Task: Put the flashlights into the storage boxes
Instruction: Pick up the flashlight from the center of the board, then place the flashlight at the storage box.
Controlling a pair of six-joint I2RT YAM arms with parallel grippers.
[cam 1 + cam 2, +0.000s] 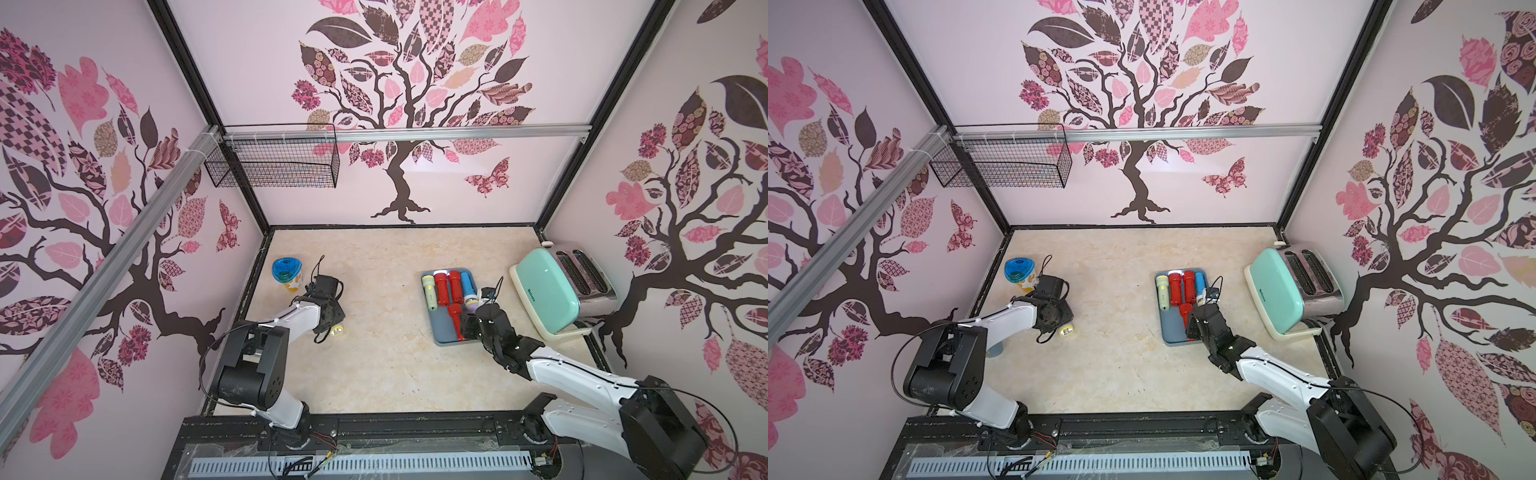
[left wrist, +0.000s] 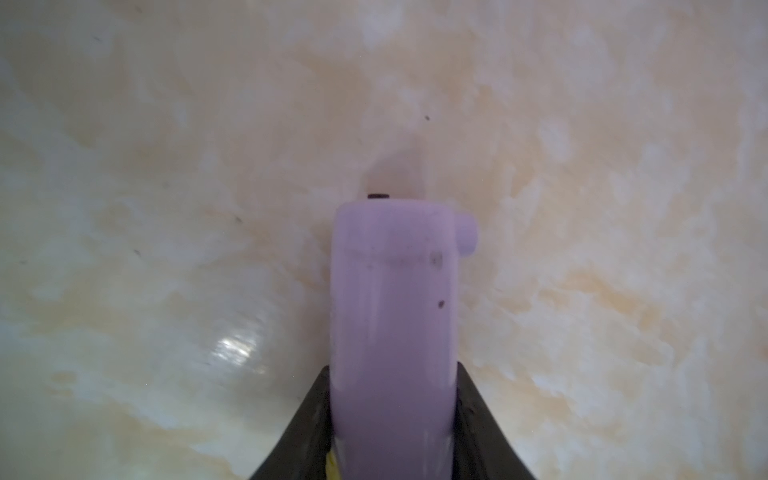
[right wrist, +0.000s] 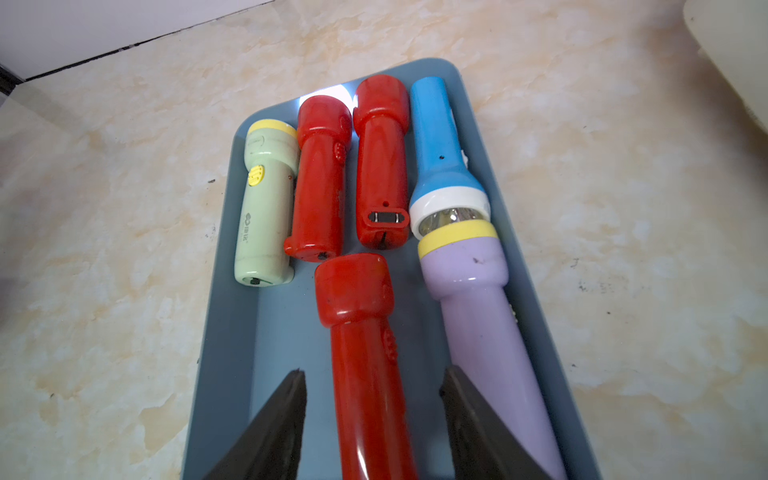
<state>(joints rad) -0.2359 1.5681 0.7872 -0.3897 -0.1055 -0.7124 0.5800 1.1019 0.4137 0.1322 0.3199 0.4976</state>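
left gripper [image 2: 393, 368] is clamped on a lilac flashlight [image 2: 392, 291], centre-left in both top views; right gripper [image 3: 372, 371] hangs a bit open either side of a red flashlight [image 3: 353, 291] lying in the blue tray [image 3: 232, 332], right of centre

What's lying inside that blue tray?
Six flashlights: pale green, three red, blue-and-white, lilac. The right gripper hangs over the near end of the tray, hiding anything beneath it.
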